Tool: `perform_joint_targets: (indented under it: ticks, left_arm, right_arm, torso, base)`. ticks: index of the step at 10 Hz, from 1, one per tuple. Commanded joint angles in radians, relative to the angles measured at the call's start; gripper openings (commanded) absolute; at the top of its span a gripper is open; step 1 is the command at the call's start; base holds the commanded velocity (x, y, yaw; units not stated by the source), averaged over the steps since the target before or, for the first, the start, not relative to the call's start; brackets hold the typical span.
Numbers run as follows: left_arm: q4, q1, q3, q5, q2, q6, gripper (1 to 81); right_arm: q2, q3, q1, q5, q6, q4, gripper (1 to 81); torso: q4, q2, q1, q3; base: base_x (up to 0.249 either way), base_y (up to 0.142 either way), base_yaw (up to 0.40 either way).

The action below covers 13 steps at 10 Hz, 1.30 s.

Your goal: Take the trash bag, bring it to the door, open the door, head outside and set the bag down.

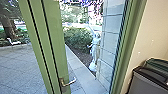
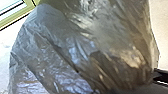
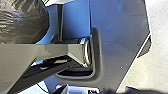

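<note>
- The trash bag (image 2: 82, 45) is close to the robot, big and crinkly in the left wrist view, and its side shows in the right wrist view too. I can't tell if it hangs free or rests on something.
- I can't tell if the left gripper is grasping the bag or has let go. I can't tell if the right gripper is clenched or released.
- The door (image 1: 56, 45) looks open, with a gap between its handle (image 1: 70, 82) and the green frame (image 1: 130, 50). The job now seems to be getting the bag out.
- To do it well, go slow and straight through the middle of the gap. Keep the bag tucked in close — the handle sticks out and could snag the thin plastic.
- The door could swing back, so it's good to keep it wide. The bag should not swing or drag.
- Outside, the ground (image 1: 17, 65) is flat gray paving, and it looks fine for a bag.
- A white statue (image 1: 94, 50) stands by the bushes (image 1: 77, 37), next to a block wall (image 1: 110, 37) — don't bump it.
- Inside, the floor (image 3: 160, 50) is pale. A dark bin (image 1: 147, 80) is near the plain wall (image 1: 152, 32), so leave room there.
</note>
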Motion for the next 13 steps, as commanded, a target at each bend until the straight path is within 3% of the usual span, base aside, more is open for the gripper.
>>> perform_joint_targets:
  ticks: [1, 7, 9, 13]
  left_arm:
    - [0.008, -0.056, 0.001, 0.053, -0.006, 0.009, 1.0]
    - [0.007, -0.053, 0.002, 0.056, -0.015, 0.011, 1.0]
    - [0.014, -0.045, 0.025, 0.049, -0.028, 0.011, 1.0]
    - [0.014, -0.031, 0.156, 0.032, -0.107, 0.011, 1.0]
  right_arm:
    - [0.006, 0.002, 0.031, -0.054, -0.001, -0.009, 81.1]
    - [0.006, 0.002, 0.029, -0.053, -0.001, -0.008, 81.1]
    - [-0.014, 0.022, 0.017, -0.002, -0.004, -0.006, 81.1]
    - [-0.137, 0.236, 0.012, 0.007, -0.005, -0.041, 81.1]
  torso:
    - [0.0, 0.0, 0.0, 0.0]
    - [0.0, 0.0, 0.0, 0.0]
    - [0.0, 0.0, 0.0, 0.0]
    - [0.0, 0.0, 0.0, 0.0]
  base:
    - [0.0, 0.0, 0.0]
    - [0.0, 0.0, 0.3]
    - [0.0, 0.0, 0.314]
    - [0.0, 0.0, 0.314]
